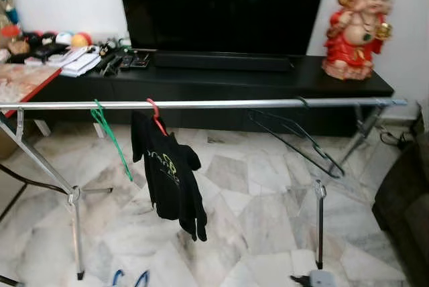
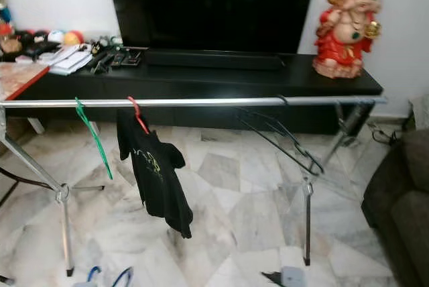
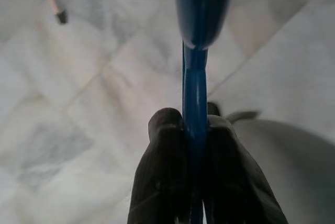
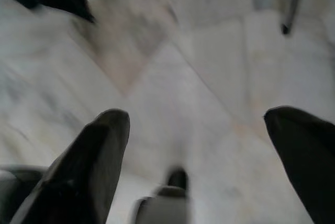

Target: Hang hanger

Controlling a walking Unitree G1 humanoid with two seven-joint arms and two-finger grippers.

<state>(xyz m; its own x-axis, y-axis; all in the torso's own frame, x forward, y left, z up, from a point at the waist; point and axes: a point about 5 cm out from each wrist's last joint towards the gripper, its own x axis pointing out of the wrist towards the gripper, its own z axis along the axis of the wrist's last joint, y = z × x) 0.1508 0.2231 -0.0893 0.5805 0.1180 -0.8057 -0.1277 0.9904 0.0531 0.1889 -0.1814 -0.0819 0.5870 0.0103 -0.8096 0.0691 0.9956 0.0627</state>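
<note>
I have the left pincer [image 3: 194,130] clamped on a blue hanger [image 3: 196,67], held low over the marble floor [image 1: 255,206]; its blue loops peek in at the bottom edge of the left eye view. The right pincer [image 4: 199,130] hangs idle with its fingers spread wide, gripping nothing. Ahead, the steel rail [image 1: 214,104] of the drying rack runs across the view, carrying a green hanger [image 1: 110,136] near its left end, a red hanger [image 1: 155,116] with a black shirt [image 1: 171,180] just beside it, and dark wire hangers [image 1: 295,136] towards the right end. I judge the best target is the bare stretch of rail between the shirt and the wire hangers. To do it well, I should raise the hook above the rail, keep it square to the bar, lower until it seats, and only then let go.
</note>
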